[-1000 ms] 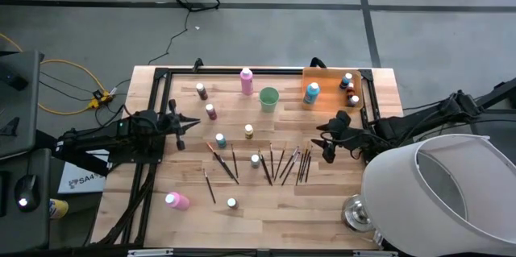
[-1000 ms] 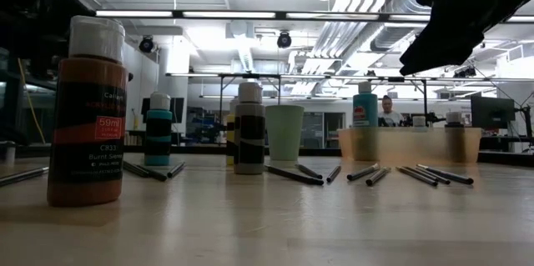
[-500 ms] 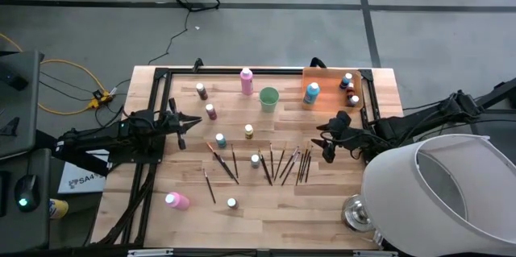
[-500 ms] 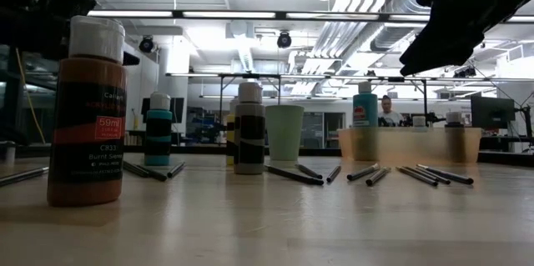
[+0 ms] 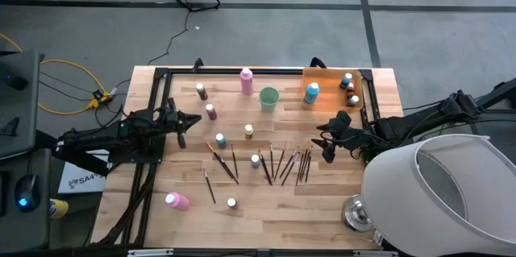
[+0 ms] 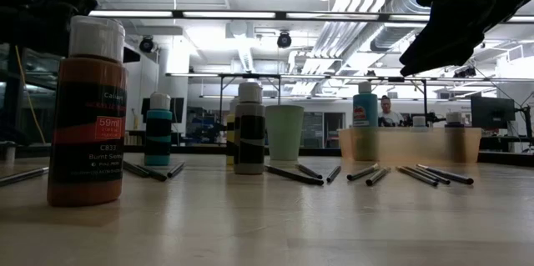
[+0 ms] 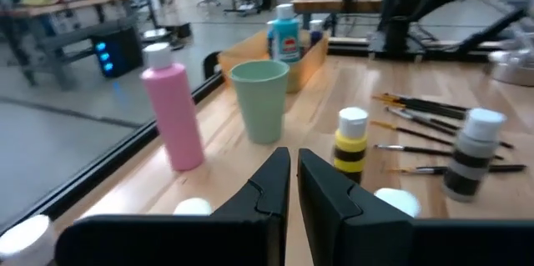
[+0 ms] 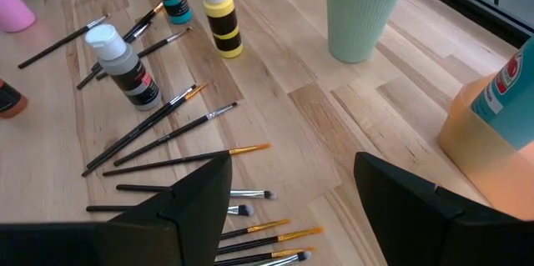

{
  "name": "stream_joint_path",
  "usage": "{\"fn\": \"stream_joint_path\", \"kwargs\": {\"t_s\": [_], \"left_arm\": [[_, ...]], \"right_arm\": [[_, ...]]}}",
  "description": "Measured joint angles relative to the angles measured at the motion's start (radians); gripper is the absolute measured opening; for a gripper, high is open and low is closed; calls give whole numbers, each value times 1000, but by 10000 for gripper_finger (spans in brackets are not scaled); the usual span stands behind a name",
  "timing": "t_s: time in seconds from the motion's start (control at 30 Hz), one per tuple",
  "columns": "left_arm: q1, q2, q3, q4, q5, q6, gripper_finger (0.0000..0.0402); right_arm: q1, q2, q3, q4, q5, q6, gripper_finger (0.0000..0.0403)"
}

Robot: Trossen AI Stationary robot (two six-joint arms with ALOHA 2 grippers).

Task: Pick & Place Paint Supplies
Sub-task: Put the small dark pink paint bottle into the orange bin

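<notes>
Brushes (image 5: 282, 164) and most small paint bottles (image 5: 220, 140) remain scattered across the wooden bench (image 5: 161, 217); left claw (image 5: 193, 121) pressed together, right claw (image 5: 321, 143) spread, both empty.

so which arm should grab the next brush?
Right, probably. The right gripper hangs open just beside the brushes, empty. The left gripper is shut, over the table's left side near small bottles, farther from the brushes.

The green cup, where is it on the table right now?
In the high view the green cup stands upright near the table's far edge, between the tall pink bottle and the orange tray, apart from both.
</notes>
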Motion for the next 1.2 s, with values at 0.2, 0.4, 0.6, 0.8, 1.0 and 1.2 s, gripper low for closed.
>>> {"fn": "stream_joint_path", "kwargs": {"t_s": [0.2,0.4,0.6,0.8,1.0,1.2], "left_arm": [[0,15,0,-43,0,-25,74],[0,60,1,-43,-13,-35,186],[0,138,-20,-17,-132,-35,260],[0,270,-22,-9,-190,-34,276],[0,438,-29,72,-210,-35,276],[1,629,-31,209,-240,-35,276]], "right_arm": [[0,0,0,0,0,0,246],[0,0,0,-1,0,0,246],[0,0,0,0,0,0,246],[0,0,0,-1,0,0,246],[0,0,0,-1,0,0,246],[0,0,0,0,0,0,246]]}}
